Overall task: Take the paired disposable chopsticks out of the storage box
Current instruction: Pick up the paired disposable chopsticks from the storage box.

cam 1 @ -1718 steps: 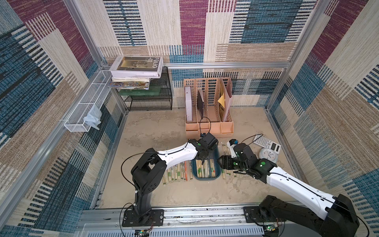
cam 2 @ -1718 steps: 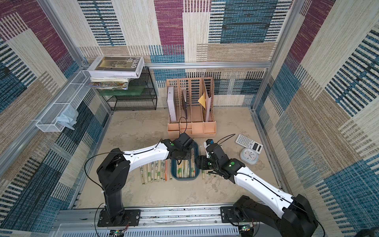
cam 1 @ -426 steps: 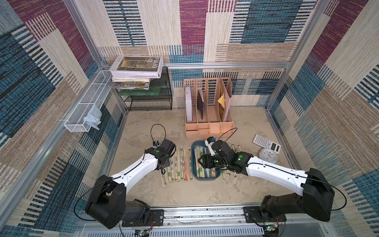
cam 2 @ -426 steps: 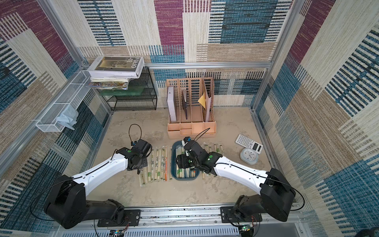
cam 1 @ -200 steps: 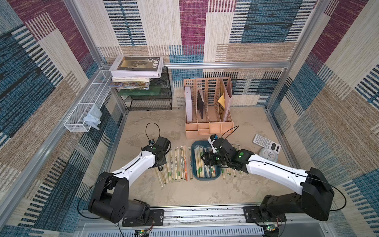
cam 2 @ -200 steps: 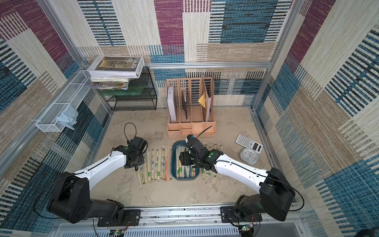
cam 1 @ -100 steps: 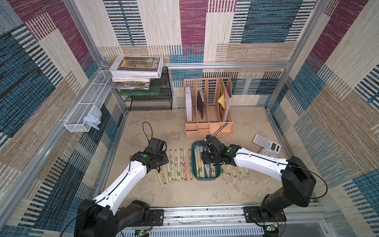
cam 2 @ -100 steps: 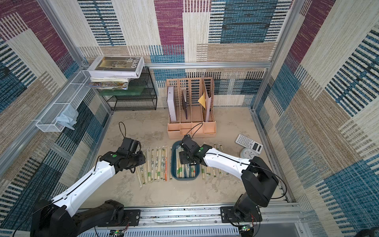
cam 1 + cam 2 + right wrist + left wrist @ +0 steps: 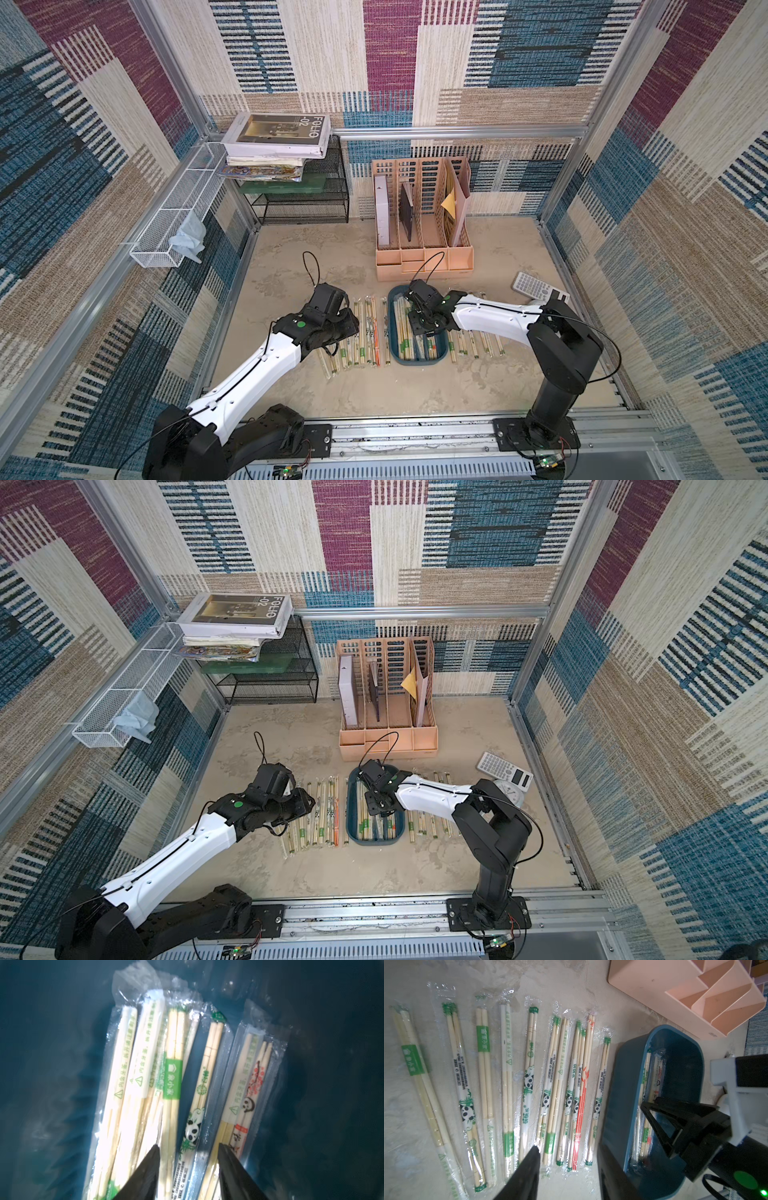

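Several paired disposable chopsticks (image 9: 176,1076) lie lengthwise inside the storage box (image 9: 417,360), a dark teal tray. In both top views it sits just toward 6 o'clock from the peach file organizer (image 9: 424,262). More wrapped pairs are out on the table (image 9: 374,395). The 9 o'clock row (image 9: 529,1074) lies just beside the box on that side, and the 3 o'clock row (image 9: 478,343) lies on the opposite side, under my right arm.

My right gripper (image 9: 188,1146) is down in the box with its jaws apart, one black tip on either side of a panda-print pair (image 9: 194,1118). Nothing is pinched, and I can't tell whether the tips touch the wrapper. My left gripper (image 9: 568,1148) hangs above the 9 o'clock row, released and holding nothing.

The wrappers carry green Chinese print. Beside a warning triangle I read 内含牙签, and one panda wrapper (image 9: 528,1093) carries 筷筷乐. One pair in that row, the orange-red pair (image 9: 581,1088), has red markings, and the fine black lines on the wrappers are too small for me to read. At 10 o'clock from the box, on the black mesh rack (image 9: 303,203), the top book (image 9: 276,133) reads "FOLIO -02". A grey calculator (image 9: 538,287) sits at the box's 2 o'clock, well apart, its keys unreadable.
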You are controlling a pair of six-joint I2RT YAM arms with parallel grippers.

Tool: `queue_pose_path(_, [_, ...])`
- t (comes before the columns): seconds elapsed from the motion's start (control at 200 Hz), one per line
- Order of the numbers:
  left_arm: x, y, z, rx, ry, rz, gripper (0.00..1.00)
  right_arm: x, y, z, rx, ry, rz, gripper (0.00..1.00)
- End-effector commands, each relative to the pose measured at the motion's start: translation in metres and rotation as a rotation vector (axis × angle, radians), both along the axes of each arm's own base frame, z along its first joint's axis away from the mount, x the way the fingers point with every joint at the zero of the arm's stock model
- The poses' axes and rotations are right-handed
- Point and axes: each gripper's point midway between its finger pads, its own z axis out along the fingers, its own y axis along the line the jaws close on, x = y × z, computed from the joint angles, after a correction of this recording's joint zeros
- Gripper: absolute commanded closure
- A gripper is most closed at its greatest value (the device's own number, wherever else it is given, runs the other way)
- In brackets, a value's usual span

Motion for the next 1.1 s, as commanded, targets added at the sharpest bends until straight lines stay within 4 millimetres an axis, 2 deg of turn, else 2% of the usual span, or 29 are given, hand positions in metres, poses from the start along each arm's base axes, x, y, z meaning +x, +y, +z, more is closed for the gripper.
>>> queue_pose_path(0.0, [0.005, -0.005, 0.003, -0.008, -0.014, -0.008, 0.53, 0.004, 0.002, 0.002, 0.007, -0.009, 0.005, 0.6])
queue_pose_path(0.391, [0.008, -0.01, -0.001, 0.01, -0.009, -0.02, 0.53, 0.001, 0.011, -0.005, 0.016, 0.009, 0.022, 0.6])
queue_pose_path(0.696, [0.009, -0.011, -0.003, 0.018, -0.004, -0.027, 0.53, 0.001, 0.018, 0.01, 0.04, -0.018, 0.031, 0.6])
queue_pose_path(1.057, [0.01, -0.013, -0.001, 0.018, -0.007, -0.028, 0.53, -0.003, 0.019, -0.009, 0.02, 0.018, 0.038, 0.62])
queue_pose_path(1.092, [0.01, -0.013, -0.002, 0.019, -0.006, -0.031, 0.53, -0.003, 0.019, -0.011, 0.02, 0.022, 0.041, 0.66])
